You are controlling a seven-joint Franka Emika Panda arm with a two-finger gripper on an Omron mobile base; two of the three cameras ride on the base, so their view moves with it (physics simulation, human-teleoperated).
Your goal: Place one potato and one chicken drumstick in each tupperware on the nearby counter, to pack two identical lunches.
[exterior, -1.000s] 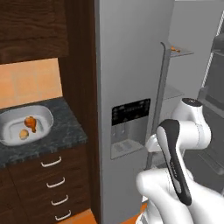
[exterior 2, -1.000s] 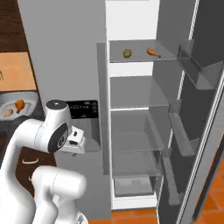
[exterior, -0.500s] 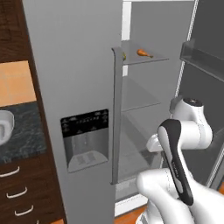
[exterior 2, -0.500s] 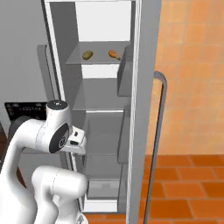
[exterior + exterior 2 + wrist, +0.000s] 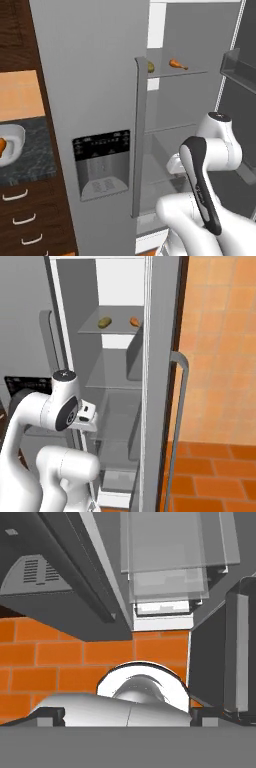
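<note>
On the open fridge's upper glass shelf (image 5: 95,331), you are seeing a tan oval potato (image 5: 104,322) and orange-brown drumstick (image 5: 134,321) lying apart; gripper jaws standing wide, empty.

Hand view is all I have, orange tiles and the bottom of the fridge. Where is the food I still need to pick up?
Observer: A potato and a drumstick lie side by side on an upper shelf of the open fridge.
Operator: Any tupperware in sight?
Observer: One tupperware sits on the counter left of the fridge, cut off by the edge of the left base view.
Operator: Anything in it?
Observer: An orange piece lies inside; I cannot tell what else.
</note>
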